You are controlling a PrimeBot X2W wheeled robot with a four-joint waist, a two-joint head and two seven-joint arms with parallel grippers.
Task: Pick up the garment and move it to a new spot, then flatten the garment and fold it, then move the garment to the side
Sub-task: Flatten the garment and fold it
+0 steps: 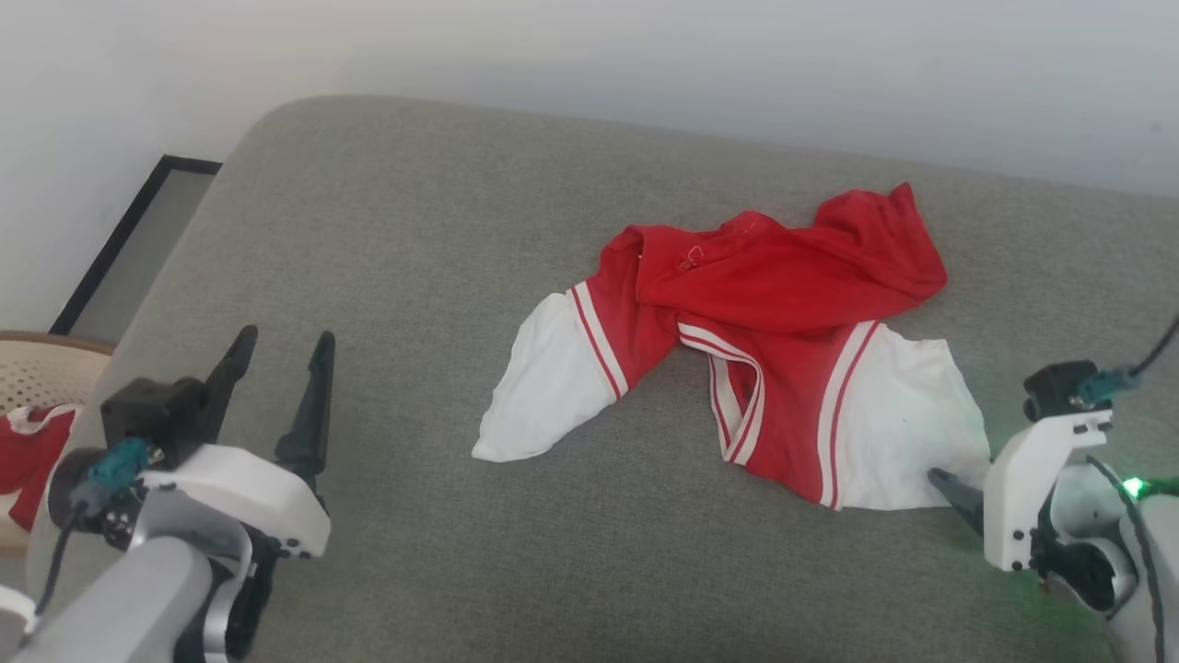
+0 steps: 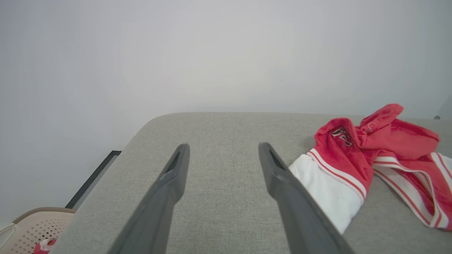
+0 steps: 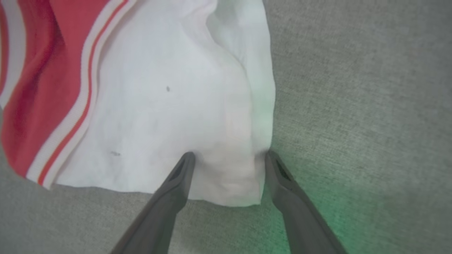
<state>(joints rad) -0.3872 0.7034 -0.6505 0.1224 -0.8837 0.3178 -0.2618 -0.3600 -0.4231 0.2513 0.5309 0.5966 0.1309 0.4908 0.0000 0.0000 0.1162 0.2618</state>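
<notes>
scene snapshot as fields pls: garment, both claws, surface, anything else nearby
garment: red jersey, crumpled, not folded
surface: grey cushion, garment lies on it
left claw: open, empty, apart from garment
right claw: open, fingertips astride white sleeve corner, not closed on it
other: basket at robot's left, red cloth inside

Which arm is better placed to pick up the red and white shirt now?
Right. The right gripper is open, its fingers straddling the white sleeve edge of the garment. The left gripper, also open, hangs over bare grey cushion, apart from the garment.
</notes>
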